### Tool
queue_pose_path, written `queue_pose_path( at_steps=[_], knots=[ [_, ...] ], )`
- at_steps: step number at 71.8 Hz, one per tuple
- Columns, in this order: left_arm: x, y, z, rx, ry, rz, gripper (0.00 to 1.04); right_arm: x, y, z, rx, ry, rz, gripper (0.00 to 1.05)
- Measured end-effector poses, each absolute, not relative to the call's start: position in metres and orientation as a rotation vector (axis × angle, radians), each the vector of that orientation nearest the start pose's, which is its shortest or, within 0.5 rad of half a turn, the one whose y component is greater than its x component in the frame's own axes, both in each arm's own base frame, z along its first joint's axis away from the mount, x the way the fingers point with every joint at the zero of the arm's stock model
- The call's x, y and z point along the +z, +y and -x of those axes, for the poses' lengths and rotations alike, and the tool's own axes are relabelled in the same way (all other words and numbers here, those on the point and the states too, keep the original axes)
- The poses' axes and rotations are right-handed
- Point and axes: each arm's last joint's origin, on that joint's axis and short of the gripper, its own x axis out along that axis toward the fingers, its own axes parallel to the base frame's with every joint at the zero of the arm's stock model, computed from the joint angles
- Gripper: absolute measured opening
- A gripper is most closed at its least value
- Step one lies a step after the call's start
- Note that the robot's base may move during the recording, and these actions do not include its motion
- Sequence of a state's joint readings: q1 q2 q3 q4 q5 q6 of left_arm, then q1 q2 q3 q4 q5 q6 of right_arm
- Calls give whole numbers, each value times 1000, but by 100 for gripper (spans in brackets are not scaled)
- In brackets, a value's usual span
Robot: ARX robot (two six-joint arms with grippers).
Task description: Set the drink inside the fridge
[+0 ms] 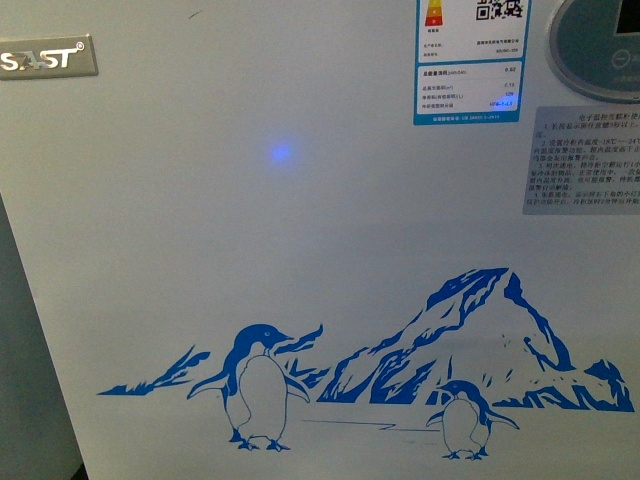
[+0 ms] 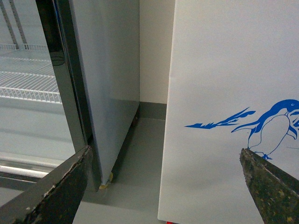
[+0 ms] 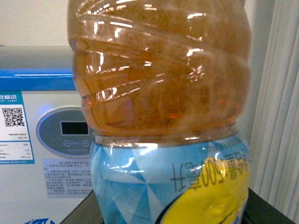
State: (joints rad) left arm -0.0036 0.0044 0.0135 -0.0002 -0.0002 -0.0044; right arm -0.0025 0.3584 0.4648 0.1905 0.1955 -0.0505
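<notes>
The fridge [image 1: 300, 250] fills the front view, penguins [image 1: 258, 385] (two) along the bottom. The left gripper [image 2: 164, 150] gapes empty; the right gripper [image 3: 170, 207] clasps the bottle [image 3: 159, 84].

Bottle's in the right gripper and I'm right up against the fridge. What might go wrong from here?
1. The front view shows only the front wall of the fridge; its top is out of sight, so I cannot tell whether it is open.
2. The bottle fills the right wrist view, hiding clearance to the control panel behind it.
3. The open left gripper hangs low near the cabinet and could clip it.
</notes>
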Motion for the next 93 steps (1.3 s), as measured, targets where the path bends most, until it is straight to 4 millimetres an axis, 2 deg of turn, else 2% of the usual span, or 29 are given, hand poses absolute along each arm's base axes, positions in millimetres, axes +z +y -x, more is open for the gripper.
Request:
queue_pose_path(
  at_steps=[93],
  knots=[
    [168, 0, -97, -4, -9, 5, 97, 306, -5, -103, -215, -273, 17, 39]
  ],
)
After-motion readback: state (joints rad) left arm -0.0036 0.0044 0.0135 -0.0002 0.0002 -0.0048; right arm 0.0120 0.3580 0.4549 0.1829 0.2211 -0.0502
